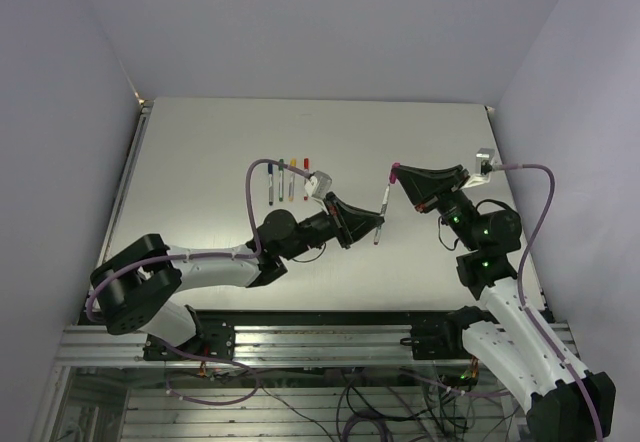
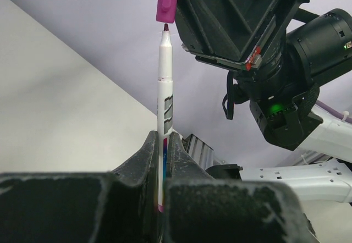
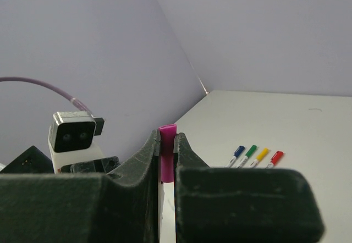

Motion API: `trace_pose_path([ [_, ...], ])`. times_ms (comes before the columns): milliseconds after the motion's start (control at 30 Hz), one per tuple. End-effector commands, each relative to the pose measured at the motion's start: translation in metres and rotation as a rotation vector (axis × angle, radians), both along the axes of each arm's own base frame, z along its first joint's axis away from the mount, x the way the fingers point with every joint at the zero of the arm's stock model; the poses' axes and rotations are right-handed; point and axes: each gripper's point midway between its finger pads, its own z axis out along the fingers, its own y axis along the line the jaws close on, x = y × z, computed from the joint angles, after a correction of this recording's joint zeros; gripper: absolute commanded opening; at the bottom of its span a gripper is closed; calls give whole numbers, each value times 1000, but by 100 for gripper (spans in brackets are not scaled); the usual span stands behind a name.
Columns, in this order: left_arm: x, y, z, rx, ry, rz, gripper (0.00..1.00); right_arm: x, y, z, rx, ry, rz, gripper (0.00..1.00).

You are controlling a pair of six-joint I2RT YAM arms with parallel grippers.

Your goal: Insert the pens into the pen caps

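Left gripper (image 2: 163, 139) clamping pen (image 2: 165, 78), cap (image 2: 166, 1) near tip

I'm looking at my left arm (image 1: 215, 265) and right arm (image 1: 505, 327) showing white shells and black joints, lilac cables (image 1: 250, 177) looping alongside, green lights (image 1: 484, 263) glowing on the right.

No word, number or brand is showing legibly in any view. The thin white marker pen with the dark red tip (image 2: 164, 78) is carrying grey printed blocks and a coloured band on its barrel, but they are coming across only as blurred shapes.
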Motion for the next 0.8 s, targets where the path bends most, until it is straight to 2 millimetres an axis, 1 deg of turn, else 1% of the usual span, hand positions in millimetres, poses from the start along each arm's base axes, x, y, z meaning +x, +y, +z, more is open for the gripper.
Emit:
trace_pose_path([
  [0,-2,0,22,-27,-49,8,7,-6,2,5,14,-30,27,0],
  [300,-1,-1,17,-25,-37,8,7,-7,2,8,24,-33,31,0],
  [767,0,-3,16,-26,-31,9,7,-10,3,-5,37,0,45,0],
])
